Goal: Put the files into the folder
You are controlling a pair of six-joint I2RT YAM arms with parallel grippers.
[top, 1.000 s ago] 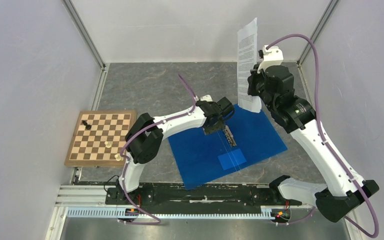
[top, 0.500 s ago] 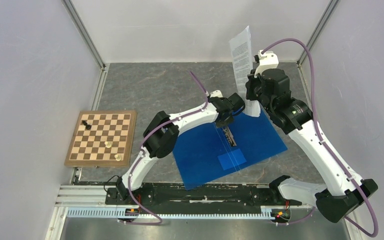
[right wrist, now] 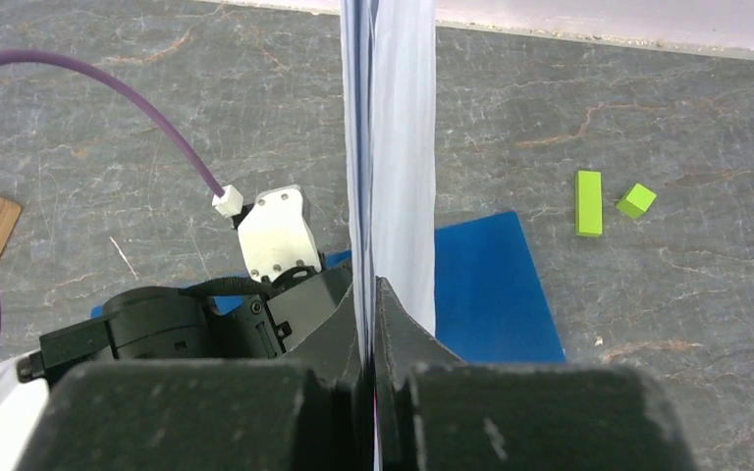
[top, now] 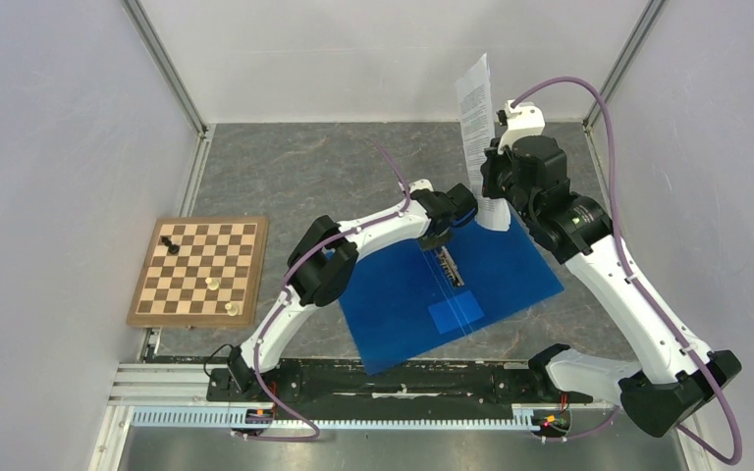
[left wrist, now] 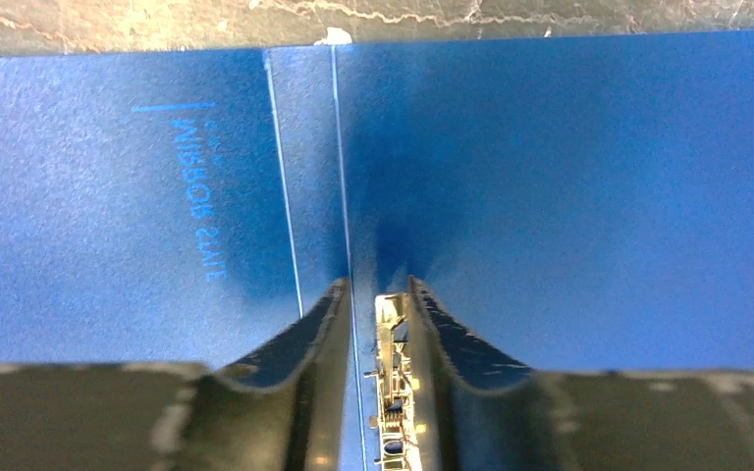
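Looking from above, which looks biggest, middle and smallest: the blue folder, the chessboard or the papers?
1. blue folder
2. chessboard
3. papers, but they stand upright, nearly edge-on to this camera, so they may only look smallest.

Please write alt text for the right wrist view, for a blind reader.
The right tool is shut on the files, white sheets held upright and seen edge-on up the middle. Behind them the blue folder lies flat on the grey table, with the left arm over it and two green blocks to the right.
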